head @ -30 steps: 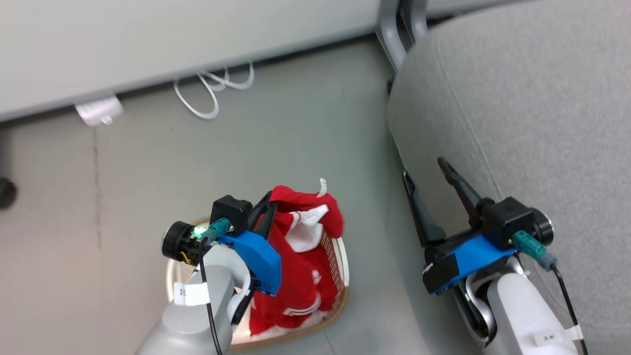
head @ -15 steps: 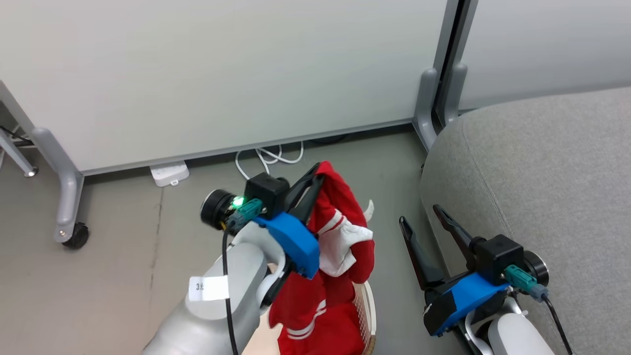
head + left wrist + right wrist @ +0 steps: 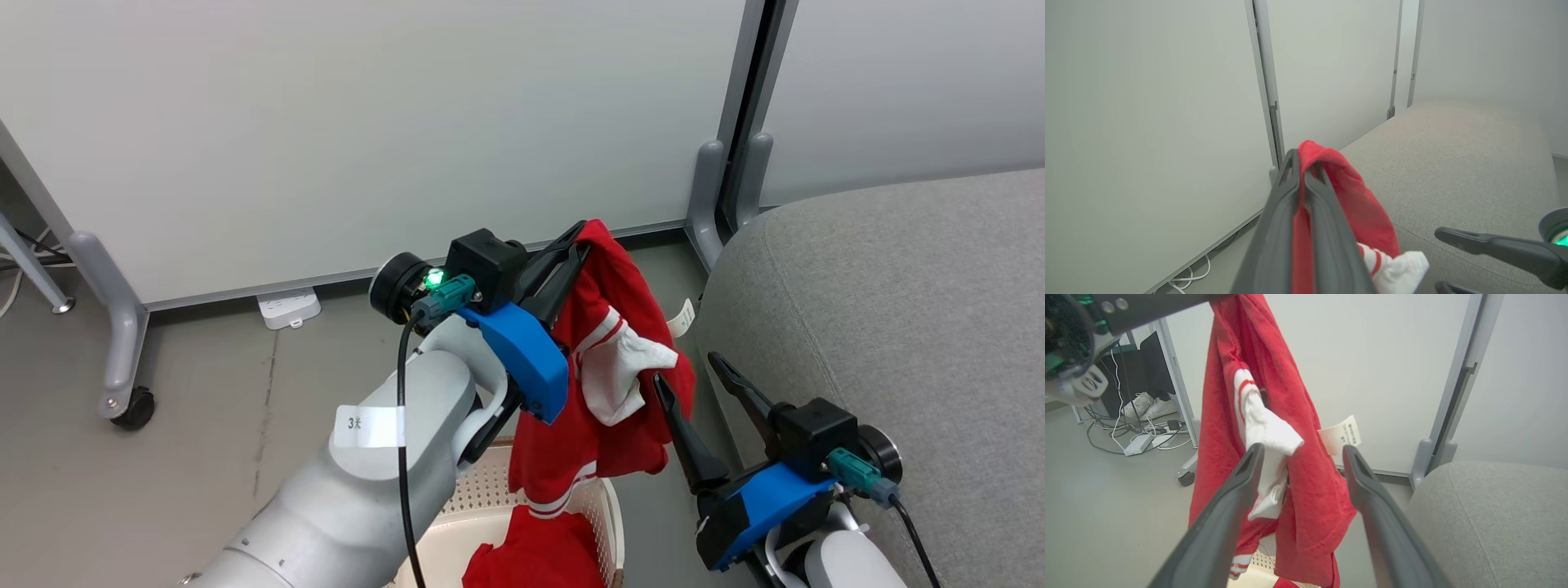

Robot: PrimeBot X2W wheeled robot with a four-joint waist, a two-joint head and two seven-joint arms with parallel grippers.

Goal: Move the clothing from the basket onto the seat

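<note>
**Item 1: red garment** (image 3: 604, 441), one of two. Place: hanging above the basket (image 3: 478, 494), with its lowest striped hem close over the rim. Held by the left hand (image 3: 571, 253), which is clenched on a fold at the garment's top edge. The rest dangles free, with the white panel (image 3: 624, 367) and label (image 3: 684, 314) facing outward.

**Item 2: second red garment** (image 3: 539, 559). Place: bunched inside the basket.

**Item 3: right hand** (image 3: 686, 369). State: fingers spread, grasping nothing. Place: right of the basket, just beside the hanging cloth.

**Item 4: grey sofa** (image 3: 898, 310). Place: right of the basket. This is the destination.

**Hazards (judged):**
- The narrow pinch may slip during the swing and drop the cloth on the floor (image 3: 204, 425) short of the sofa.
- The trailing hem may snag the rim and drag or tip the basket.
- Loose cloth may catch on the right hand's spread fingers.
</note>
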